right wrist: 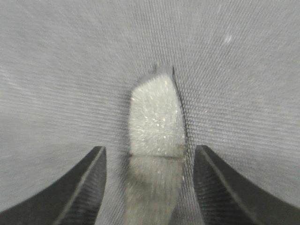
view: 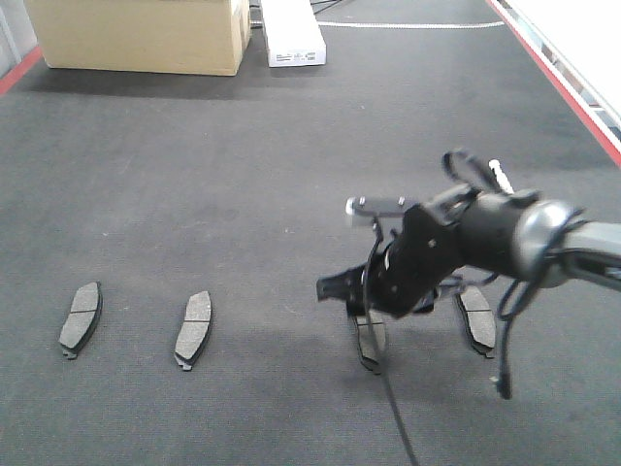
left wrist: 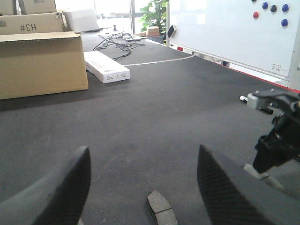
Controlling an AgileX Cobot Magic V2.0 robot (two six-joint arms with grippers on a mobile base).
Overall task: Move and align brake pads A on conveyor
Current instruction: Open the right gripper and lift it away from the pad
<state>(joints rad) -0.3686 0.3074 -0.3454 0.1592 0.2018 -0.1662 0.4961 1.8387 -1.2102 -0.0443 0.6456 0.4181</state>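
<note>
Right gripper (right wrist: 149,185) straddling a brake pad (right wrist: 157,117) on the conveyor (view: 291,175), fingers wide and not yet touching it.

Four pads are lying in a row low in the front view: far left (view: 81,317), next (view: 193,329), the one under the arm (view: 370,340), and rightmost (view: 476,318). They are looking stiff, dense and gritty, so pinching across the long edges should be holding well. Left gripper (left wrist: 140,187) is hanging open. The cardboard box (view: 136,34), upper left, is showing no contents.
</note>
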